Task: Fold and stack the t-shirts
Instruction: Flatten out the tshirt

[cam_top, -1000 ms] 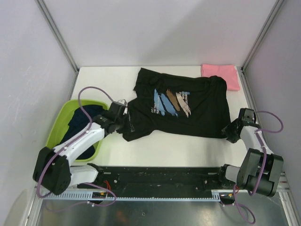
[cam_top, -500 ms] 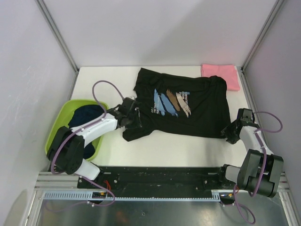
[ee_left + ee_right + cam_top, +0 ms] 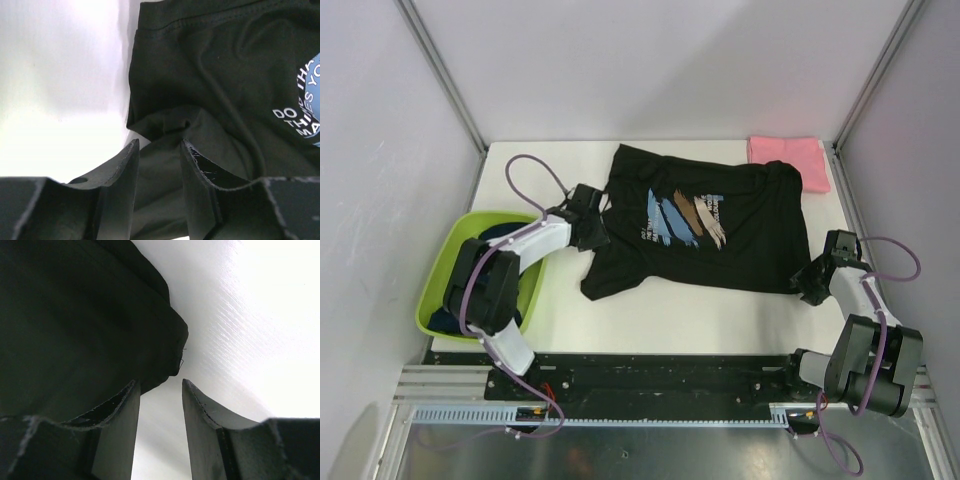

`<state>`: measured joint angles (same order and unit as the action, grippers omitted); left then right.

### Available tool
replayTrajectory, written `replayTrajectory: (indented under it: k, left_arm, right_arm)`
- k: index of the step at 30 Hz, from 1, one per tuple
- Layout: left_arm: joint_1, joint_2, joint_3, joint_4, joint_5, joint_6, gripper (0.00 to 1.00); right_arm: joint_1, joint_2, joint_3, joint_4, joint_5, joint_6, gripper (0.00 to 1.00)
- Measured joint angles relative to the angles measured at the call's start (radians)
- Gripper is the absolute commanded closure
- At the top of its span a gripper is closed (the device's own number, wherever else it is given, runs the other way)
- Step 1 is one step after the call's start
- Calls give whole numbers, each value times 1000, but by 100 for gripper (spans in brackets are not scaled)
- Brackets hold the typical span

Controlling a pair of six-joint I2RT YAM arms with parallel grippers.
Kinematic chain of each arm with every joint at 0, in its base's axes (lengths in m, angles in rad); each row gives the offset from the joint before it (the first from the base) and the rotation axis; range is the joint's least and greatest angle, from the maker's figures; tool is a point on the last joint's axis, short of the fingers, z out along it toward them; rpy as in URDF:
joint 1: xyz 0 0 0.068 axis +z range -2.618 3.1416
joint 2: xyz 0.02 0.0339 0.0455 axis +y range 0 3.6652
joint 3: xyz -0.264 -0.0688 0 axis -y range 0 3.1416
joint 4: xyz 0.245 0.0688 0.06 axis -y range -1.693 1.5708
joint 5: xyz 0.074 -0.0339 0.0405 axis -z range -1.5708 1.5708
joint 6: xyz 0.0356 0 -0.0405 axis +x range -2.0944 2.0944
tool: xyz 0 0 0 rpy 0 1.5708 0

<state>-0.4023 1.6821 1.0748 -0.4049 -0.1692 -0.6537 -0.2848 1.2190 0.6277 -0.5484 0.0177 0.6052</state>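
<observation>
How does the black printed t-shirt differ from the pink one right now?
The black t-shirt lies spread open and rumpled in the middle, print up; the pink t-shirt is folded into a neat rectangle in the far right corner. The black t-shirt covers far more table than the pink t-shirt. Both lie on the table.
</observation>
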Motion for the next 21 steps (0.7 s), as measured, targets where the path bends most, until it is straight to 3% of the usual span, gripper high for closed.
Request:
replayTrajectory:
  k: [13,19,21]
  left_arm:
    - [10,102,66,25,49,3,66]
    - [10,117,66,30,60,1,95]
    - [12,112,58,35,60,3,99]
  right_arm:
    - [-12,0,0,8,0,-5,56]
    - [-14,4,0,7,2,-12,56]
    - [-14,9,0,7,4,-13,55]
